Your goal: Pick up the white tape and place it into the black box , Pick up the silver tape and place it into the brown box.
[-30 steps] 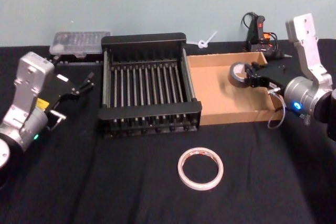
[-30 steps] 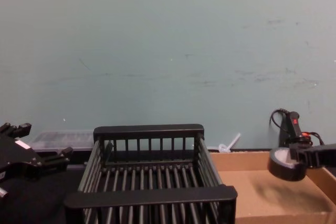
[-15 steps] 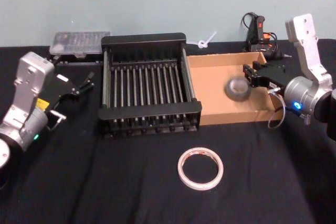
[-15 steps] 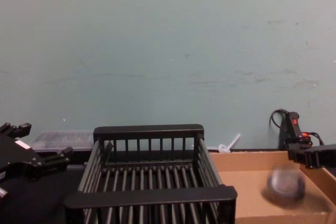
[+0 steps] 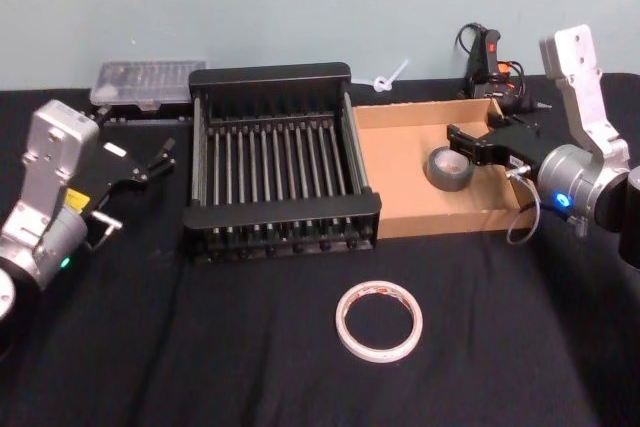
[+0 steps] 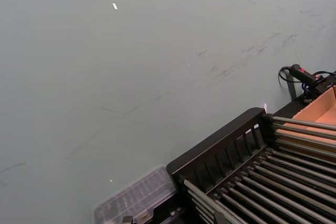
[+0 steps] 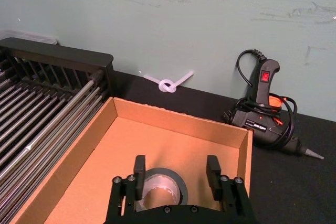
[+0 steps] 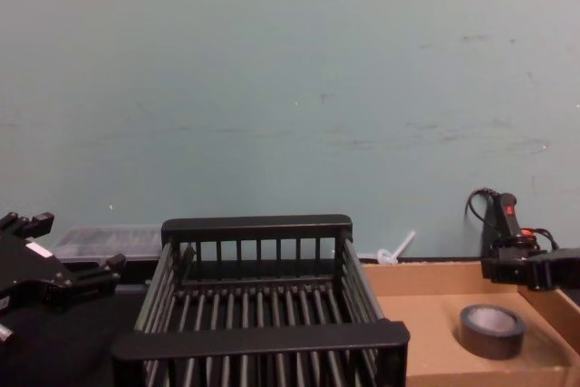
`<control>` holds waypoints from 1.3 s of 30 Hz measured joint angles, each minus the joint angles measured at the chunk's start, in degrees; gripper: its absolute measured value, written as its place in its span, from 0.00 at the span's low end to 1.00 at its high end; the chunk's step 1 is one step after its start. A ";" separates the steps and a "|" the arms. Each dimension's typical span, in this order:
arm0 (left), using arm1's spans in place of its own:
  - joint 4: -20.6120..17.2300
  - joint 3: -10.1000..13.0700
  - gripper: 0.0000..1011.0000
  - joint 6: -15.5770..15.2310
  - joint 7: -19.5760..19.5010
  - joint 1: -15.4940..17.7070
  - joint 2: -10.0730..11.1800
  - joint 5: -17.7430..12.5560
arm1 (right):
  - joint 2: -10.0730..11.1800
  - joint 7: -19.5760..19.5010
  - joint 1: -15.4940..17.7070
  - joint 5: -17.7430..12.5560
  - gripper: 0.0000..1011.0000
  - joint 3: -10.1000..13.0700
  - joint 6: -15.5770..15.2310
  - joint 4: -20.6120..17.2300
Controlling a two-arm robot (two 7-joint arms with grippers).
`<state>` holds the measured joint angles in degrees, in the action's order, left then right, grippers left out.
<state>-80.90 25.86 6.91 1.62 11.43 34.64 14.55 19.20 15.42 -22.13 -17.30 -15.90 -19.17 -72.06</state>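
The white tape (image 5: pixel 379 320) lies flat in the lower centre of the head view, alone on the dark table in front of the black box (image 5: pixel 281 237), and it is the piece not yet boxed. Being a flat ring, it has no long axis to line up with.

At the left edge of that view my left gripper (image 5: pixel 160 158) hangs by the left side of the black box with its fingers parted and nothing between them. The tape lies down and to the right of it. It looks farther from that gripper than from my right one, so I call the right arm nearer.

The silver tape (image 5: pixel 449 168) lies flat in the brown box (image 5: pixel 400 222), right of centre. Above it my right gripper (image 7: pixel 175 176) stands wide open and empty, its fingers either side of the roll without touching.

The near part of the silver tape is hidden behind the right gripper in its wrist view.
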 joint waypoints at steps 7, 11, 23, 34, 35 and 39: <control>0.00 0.00 0.99 0.00 0.00 0.00 0.00 0.00 | 0.02 0.00 0.00 -0.04 0.91 0.00 0.00 -0.01; 0.00 0.00 0.99 0.00 0.00 0.00 0.00 0.00 | 0.02 0.00 0.00 -0.06 0.99 0.00 0.00 -0.01; 0.00 0.00 0.99 0.00 0.00 0.00 0.00 0.00 | 0.03 0.15 0.12 -0.09 0.99 0.12 -0.01 -0.12; 0.00 0.00 0.99 0.00 0.00 0.00 0.00 0.00 | 3.26 3.70 4.95 -1.99 0.99 1.57 -0.19 -8.20; 0.00 0.00 0.99 0.00 0.00 0.00 0.00 0.00 | 3.67 4.07 5.45 -2.15 0.99 1.59 -0.21 -9.00; 0.00 0.00 0.99 0.00 0.00 0.00 0.00 0.00 | 5.95 5.58 8.23 -2.98 0.99 1.73 -0.19 -13.12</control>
<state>-80.90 25.86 6.91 1.62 11.43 34.65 14.55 25.15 21.01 -13.90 -20.28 -14.17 -19.36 -85.18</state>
